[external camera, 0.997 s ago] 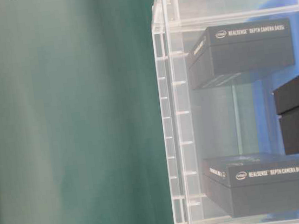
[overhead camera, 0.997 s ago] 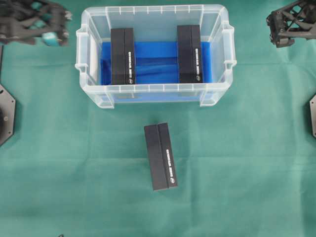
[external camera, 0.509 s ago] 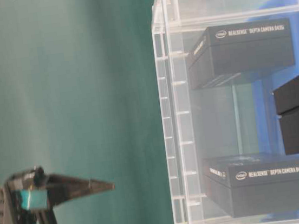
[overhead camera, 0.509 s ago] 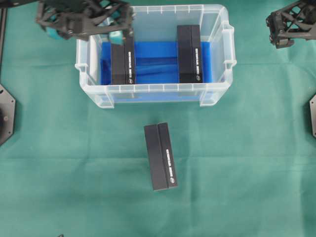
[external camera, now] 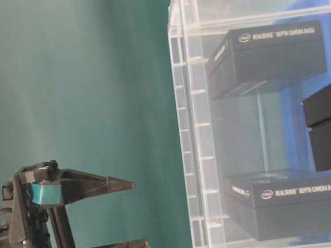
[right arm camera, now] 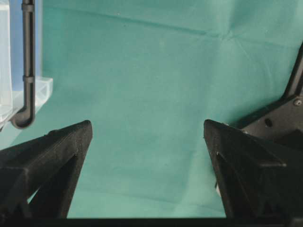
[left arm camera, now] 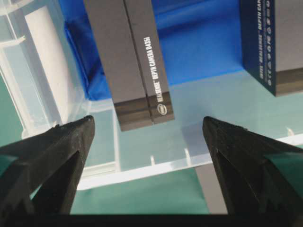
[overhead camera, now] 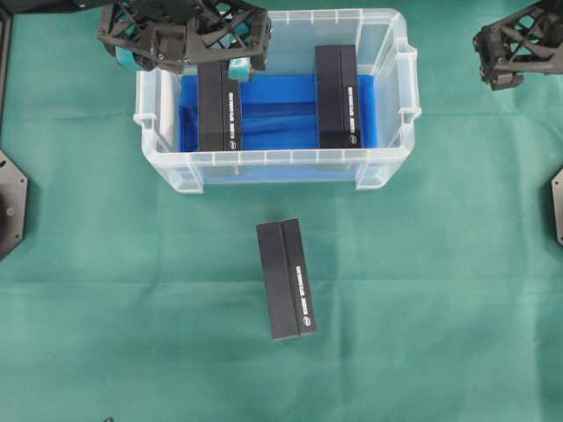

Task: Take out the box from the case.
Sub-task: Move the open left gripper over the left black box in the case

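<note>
So here's where we're at. Our left gripper [overhead camera: 230, 54] is hanging over the back left corner of the case [overhead camera: 274, 161], fingers [left arm camera: 61, 142] spread wide with nothing between them. In the left wrist view, the left box [left arm camera: 128, 61] sits just ahead of the fingertips and between them, standing on its long edge on the blue cloth [left arm camera: 199, 52] that lines the bottom of the case. That box runs lengthwise away from the fingers, printed long edge up, with white lettering along it. From the table-level view the same gripper [external camera: 134, 214] is above the case, tips aimed down at it but not touching anything.

There's a second box [overhead camera: 338, 95] in the case too, off to the right of our left fingers, parallel to the first and well apart from it with bare blue cloth between them. It pokes into the left wrist view at the top right corner.

A third box [overhead camera: 286, 279] is already out on the green counter [overhead camera: 440, 308], in front of the case, a bit tilted.

Our right gripper [overhead camera: 504, 51] is parked off past the right side of the case, also wide open and holding nothing. Below its fingers [right arm camera: 52, 156] we only see green cloth, with a sliver of the case rim at the far left.
</note>
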Motion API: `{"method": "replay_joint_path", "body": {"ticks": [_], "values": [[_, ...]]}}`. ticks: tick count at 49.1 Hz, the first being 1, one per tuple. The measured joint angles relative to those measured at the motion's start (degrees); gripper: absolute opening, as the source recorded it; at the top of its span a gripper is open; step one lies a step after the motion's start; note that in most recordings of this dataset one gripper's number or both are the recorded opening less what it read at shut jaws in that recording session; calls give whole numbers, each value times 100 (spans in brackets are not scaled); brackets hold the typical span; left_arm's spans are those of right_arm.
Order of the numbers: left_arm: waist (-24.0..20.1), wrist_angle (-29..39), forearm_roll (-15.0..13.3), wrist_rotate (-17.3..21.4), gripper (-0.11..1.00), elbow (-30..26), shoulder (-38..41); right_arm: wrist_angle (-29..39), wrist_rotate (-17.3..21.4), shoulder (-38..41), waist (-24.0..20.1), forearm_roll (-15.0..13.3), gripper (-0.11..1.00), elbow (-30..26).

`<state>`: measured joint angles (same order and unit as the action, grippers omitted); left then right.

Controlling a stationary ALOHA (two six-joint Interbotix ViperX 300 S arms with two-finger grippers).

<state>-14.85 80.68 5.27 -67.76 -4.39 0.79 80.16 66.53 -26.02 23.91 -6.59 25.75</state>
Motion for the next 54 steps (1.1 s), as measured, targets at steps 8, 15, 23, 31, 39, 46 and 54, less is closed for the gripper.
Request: {"method": "replay_joint_path", "body": {"ticks": [8,15,23,31,39,46,54], "values": [[0,9,-9,0,95,0,9,-9,-9,0,-44,0,94,0],[9,9,-9,0,95,0,9,0,-9,0,-62,0,94,0],[35,70,0,-18,95,0,9,0,0,9,-62,0,94,0],[44,149,0,-88,95,0,9,-26,-9,0,-70,0,94,0],[62,158,0,-105,95,0,9,-53,-9,0,-70,0,94,0],[62,149,0,-141,95,0,9,-53,0,9,-79,0,94,0],[79,141,-9,-202,95,0,0,-53,0,0,-79,0,94,0]]}}
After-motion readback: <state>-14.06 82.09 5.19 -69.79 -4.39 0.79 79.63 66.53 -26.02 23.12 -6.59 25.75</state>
